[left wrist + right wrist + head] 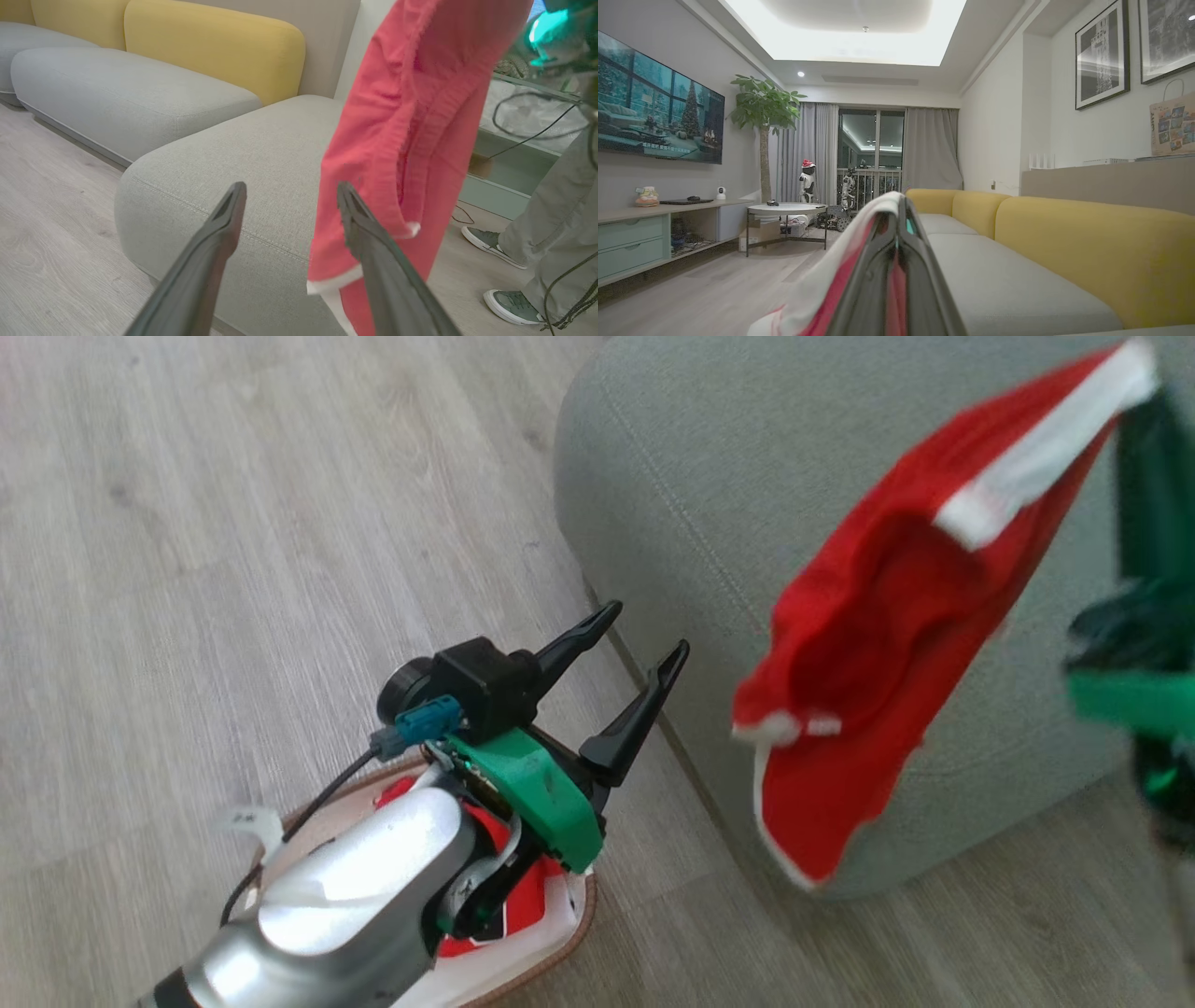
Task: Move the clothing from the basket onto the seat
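Looking down, we see the grey-green seat (709, 476), and before its rounded edge the red clothing (868, 644) hangs in the air from our right gripper (900, 219), whose fingers are pinched shut on the white-trimmed edge. More of it lies in the basket (586, 910) on the floor (233, 523). Above that our left gripper (646, 629) hovers, fingers spread, empty.

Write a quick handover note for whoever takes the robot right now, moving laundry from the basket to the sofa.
Left gripper: open, empty, by the basket.
Right gripper: shut on a red garment, which hangs in the air beside the seat.
Done: one piece is out of the basket.
Left: lay it on the seat, then fetch the other clothing from the basket.
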### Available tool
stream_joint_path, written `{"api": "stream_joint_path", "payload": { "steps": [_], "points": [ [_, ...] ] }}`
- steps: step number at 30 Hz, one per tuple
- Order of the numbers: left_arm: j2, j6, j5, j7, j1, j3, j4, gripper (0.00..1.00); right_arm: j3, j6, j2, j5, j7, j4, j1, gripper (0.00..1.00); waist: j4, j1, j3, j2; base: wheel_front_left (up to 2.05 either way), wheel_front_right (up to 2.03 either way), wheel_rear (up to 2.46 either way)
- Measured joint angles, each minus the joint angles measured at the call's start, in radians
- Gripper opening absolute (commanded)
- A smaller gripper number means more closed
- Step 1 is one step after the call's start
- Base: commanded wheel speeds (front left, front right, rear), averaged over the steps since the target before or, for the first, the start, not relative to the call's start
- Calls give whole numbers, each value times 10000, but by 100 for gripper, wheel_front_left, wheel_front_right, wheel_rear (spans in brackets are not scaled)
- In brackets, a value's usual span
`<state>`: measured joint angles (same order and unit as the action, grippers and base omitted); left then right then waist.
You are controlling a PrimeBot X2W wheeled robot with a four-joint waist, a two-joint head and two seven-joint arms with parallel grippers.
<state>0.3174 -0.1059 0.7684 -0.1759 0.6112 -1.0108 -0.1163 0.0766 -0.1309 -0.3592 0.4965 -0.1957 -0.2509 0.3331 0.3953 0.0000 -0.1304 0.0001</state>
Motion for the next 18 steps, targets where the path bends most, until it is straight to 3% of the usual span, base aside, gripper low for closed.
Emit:
{"api": "stream_joint_path", "payload": {
  "steps": [7,18],
  "points": [
    [196,2,-104,174,266,-38,173,100,-146,0,-936,593,81,1319,2076,0,-238,0,-550,0,0,0,0],
    [389,88,-447,656,1158,-98,656,100,-439,0,-2510,1012,46,4661,5138,0,-812,1,-1981,0,0,0,0]
  ]
}}
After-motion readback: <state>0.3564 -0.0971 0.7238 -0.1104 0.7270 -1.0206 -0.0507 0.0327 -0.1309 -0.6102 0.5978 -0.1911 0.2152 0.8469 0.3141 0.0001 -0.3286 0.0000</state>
